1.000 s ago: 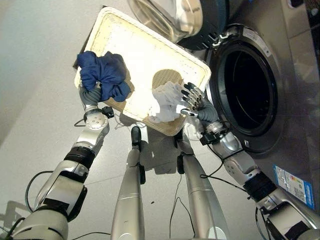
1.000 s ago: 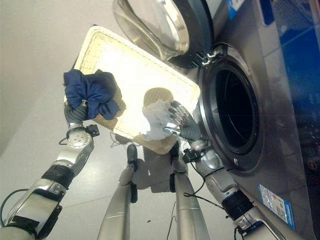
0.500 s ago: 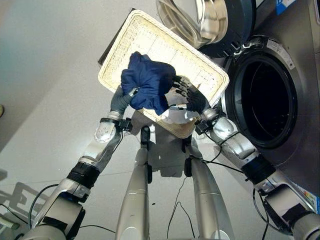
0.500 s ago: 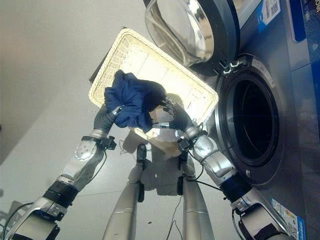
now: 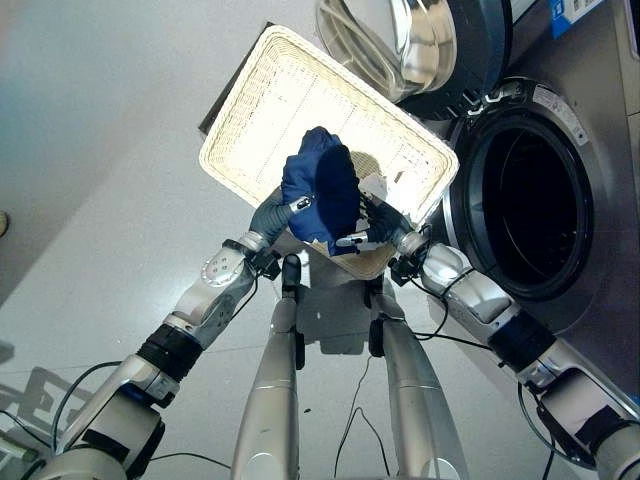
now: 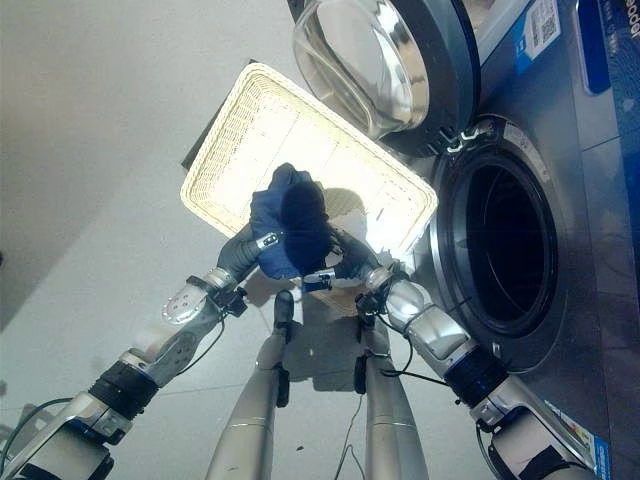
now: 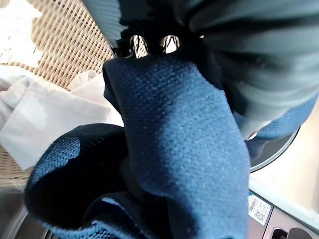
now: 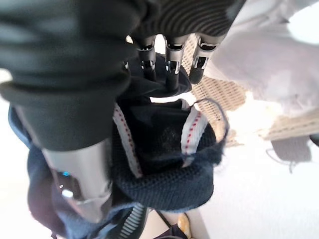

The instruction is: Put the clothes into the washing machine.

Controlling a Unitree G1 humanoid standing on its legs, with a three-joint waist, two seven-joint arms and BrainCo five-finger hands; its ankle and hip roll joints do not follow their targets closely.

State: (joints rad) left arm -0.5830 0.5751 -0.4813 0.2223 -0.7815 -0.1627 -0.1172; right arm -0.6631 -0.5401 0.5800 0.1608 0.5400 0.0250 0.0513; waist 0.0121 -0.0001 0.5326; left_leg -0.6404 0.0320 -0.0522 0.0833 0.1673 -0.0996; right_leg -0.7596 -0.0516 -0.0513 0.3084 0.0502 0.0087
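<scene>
Left eye view: the left hand (image 5: pixel 272 212), with the right hand (image 5: pixel 378 218) open beside it, clutches a bunched navy garment (image 5: pixel 322 195) (white-and-red trim shows in the right wrist view), held above the near edge of a wicker basket (image 5: pixel 270 100). White clothes (image 7: pixel 45 114) lie in the basket beside the washing machine (image 5: pixel 530 210), whose door (image 5: pixel 400 40) stands open.

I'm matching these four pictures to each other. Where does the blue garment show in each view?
Left eye view: blue garment at centre, over the basket's near edge.
Right eye view: centre, same spot.
Left wrist view: close up, across most of the picture.
Right wrist view: bunched by the fingers.
Shared landmark: the basket.
</scene>
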